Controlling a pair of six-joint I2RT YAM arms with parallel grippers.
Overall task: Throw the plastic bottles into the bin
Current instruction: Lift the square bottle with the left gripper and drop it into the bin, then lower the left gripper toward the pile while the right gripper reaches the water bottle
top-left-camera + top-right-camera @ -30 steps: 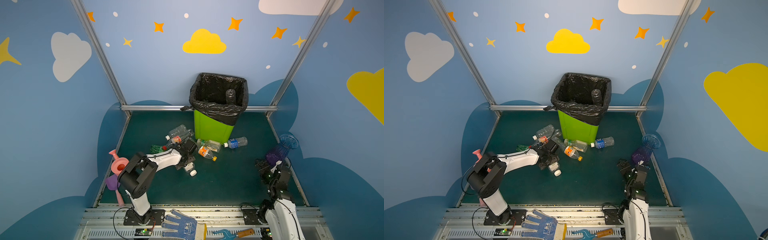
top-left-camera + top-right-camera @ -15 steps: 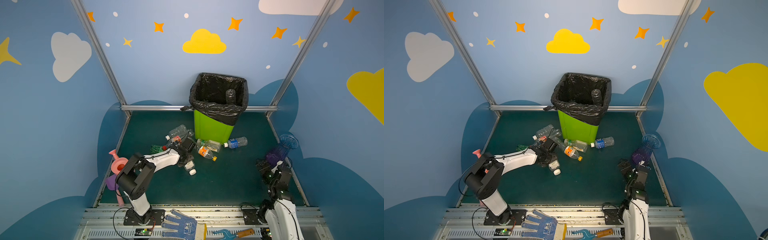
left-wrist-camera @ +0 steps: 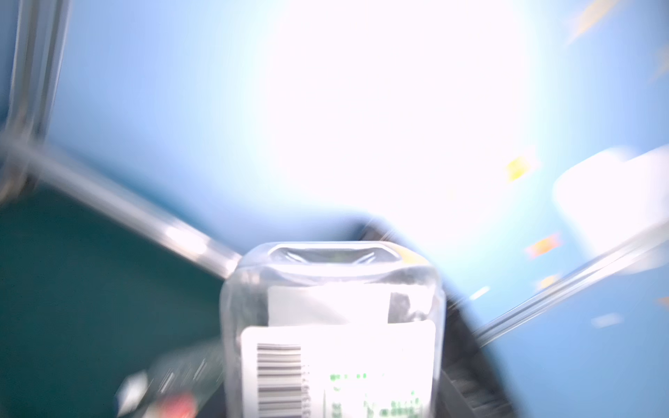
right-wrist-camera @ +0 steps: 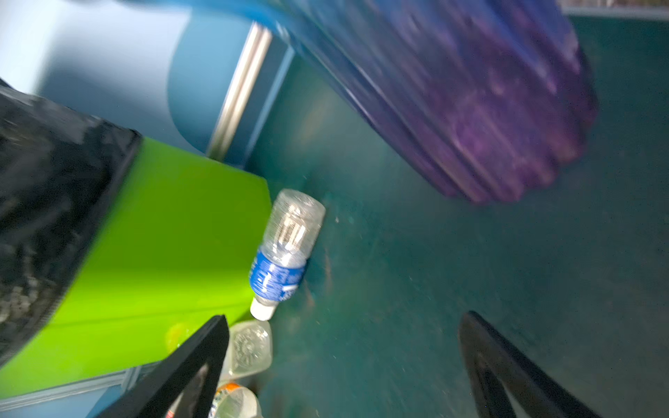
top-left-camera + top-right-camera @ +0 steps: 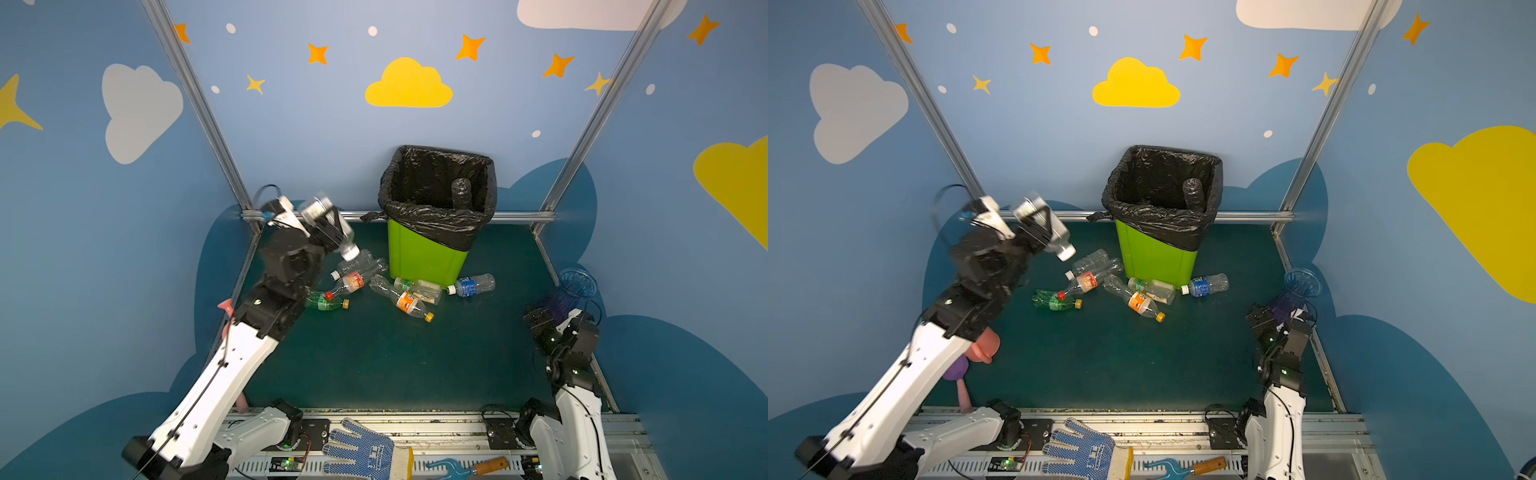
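My left gripper [image 5: 329, 227] [image 5: 1041, 227] is raised in the air left of the bin [image 5: 424, 257] [image 5: 1154, 262], shut on a clear plastic bottle [image 5: 347, 247] [image 5: 1062, 246] [image 3: 333, 325] with a white label and a white cap. A clear bottle [image 5: 460, 193] [image 5: 1192, 193] stands inside the bin's black bag. Several bottles lie on the floor before the bin: a blue-labelled one [image 5: 471, 286] [image 4: 286, 246], an orange-labelled one [image 5: 409, 301], a green one [image 5: 326, 302]. My right gripper [image 5: 539, 320] [image 5: 1260, 316] [image 4: 344, 356] hangs low at the right, open and holding nothing.
A blue-purple ribbed vase [image 5: 571, 291] [image 4: 470, 108] leans just behind the right gripper. A pink watering can [image 5: 984, 347] sits at the left edge, partly behind my left arm. A blue knit glove [image 5: 361, 451] and a wooden-handled tool [image 5: 478, 467] lie on the front rail.
My left gripper closed on the white-capped bottle on the floor and swung it up and back to the left. The right arm has barely moved.
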